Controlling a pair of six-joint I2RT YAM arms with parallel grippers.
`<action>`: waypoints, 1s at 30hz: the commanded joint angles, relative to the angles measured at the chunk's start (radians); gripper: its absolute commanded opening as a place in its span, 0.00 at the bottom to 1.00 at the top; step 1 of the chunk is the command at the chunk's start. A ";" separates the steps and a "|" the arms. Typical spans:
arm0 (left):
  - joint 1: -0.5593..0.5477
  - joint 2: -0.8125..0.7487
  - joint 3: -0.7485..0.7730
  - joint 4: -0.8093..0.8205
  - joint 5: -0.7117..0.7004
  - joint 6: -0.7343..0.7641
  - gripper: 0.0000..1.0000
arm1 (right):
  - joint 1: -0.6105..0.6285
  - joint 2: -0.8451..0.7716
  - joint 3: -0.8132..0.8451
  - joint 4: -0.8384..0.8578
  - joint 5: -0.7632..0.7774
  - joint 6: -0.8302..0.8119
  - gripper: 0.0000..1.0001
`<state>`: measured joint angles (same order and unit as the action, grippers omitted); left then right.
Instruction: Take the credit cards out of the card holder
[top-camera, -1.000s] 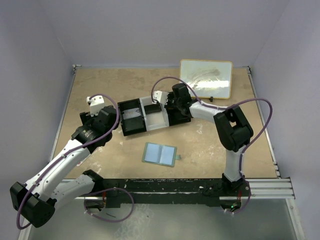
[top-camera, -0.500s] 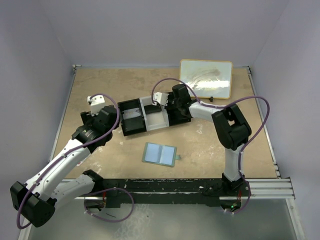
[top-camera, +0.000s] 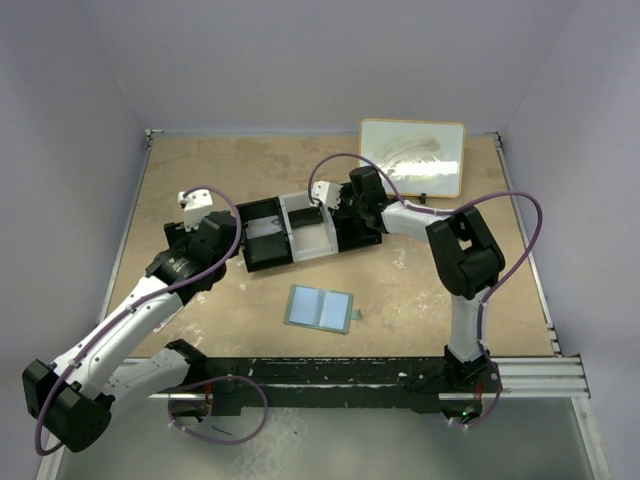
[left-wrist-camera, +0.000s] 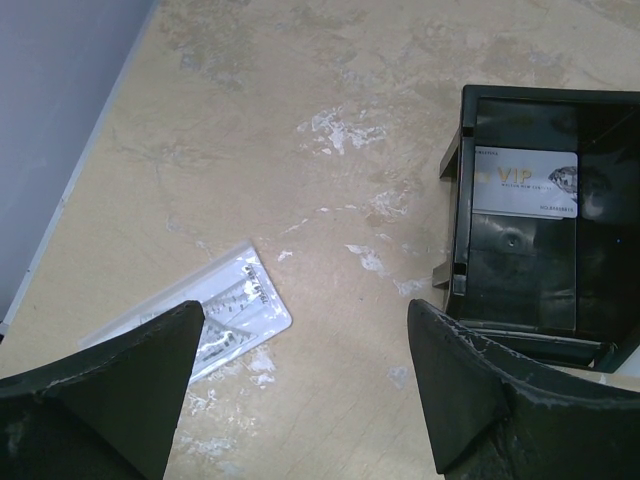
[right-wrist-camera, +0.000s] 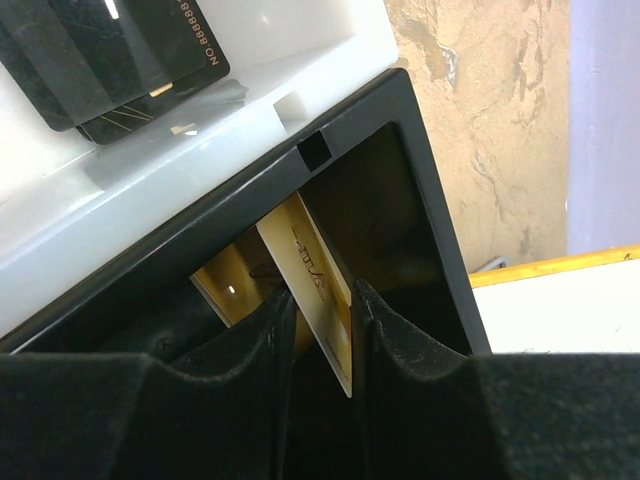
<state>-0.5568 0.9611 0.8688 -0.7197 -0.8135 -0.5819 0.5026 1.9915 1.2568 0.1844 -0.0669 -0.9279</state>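
While the left gripper (left-wrist-camera: 300, 340) hangs with its fingers wide apart and nothing between them, you have a clear packet (left-wrist-camera: 200, 315) flat on the table (left-wrist-camera: 330, 80) beneath it. Just to the right, a grey VIP card (left-wrist-camera: 525, 180) lies flat in the left black compartment of the tray (left-wrist-camera: 458, 230). Nearer the arms, the card holder (top-camera: 320, 308) lies open, blue side up and well apart from both grippers; you cannot tell from here whether any slot is filled. Further right, a dark card (right-wrist-camera: 110, 60) lies in the white middle compartment. In the right black compartment the right gripper (right-wrist-camera: 322, 292) stands with its jaws a little apart on either side of a gold card (right-wrist-camera: 310, 260), which leans on edge between them and looks unpinched. Expect these cards to be light, stiff and slick. Lying flat they offer no edge, so take one by a raised short edge, and pin the soft holder before pulling from it.
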 joint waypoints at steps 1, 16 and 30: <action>0.005 0.005 0.000 0.026 0.007 0.015 0.80 | -0.004 -0.013 0.039 0.008 -0.015 0.043 0.32; 0.005 0.018 0.000 0.034 0.037 0.027 0.79 | -0.004 -0.039 0.001 0.014 -0.028 0.083 0.43; 0.005 0.004 -0.008 0.048 0.063 0.038 0.78 | -0.007 -0.053 -0.007 0.009 -0.061 0.104 0.55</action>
<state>-0.5568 0.9730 0.8673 -0.7078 -0.7574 -0.5709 0.4999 1.9869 1.2331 0.1993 -0.0799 -0.8471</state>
